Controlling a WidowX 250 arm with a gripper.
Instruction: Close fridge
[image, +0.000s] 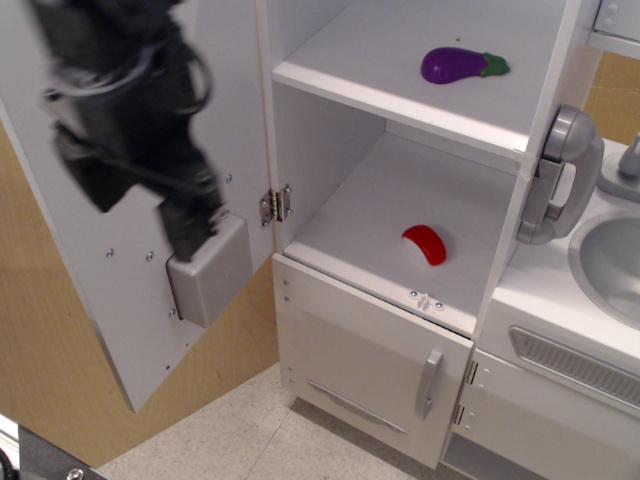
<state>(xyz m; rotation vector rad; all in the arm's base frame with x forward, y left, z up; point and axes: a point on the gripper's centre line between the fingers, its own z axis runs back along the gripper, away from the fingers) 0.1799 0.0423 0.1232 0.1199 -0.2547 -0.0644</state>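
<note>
Black claw (motion-blurred, opening unclear), before open fridge door

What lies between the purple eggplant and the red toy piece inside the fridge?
A white shelf board lies between them: the eggplant rests on top of it, and the red piece sits on the shelf below. The single camera view shows this.

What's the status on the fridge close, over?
Gripper motion-blurred in front of the open door's inner face, jaw state unreadable. Fridge wide open. Eggplant and red piece sit well inside the shelves, nothing across the doorway.
</note>
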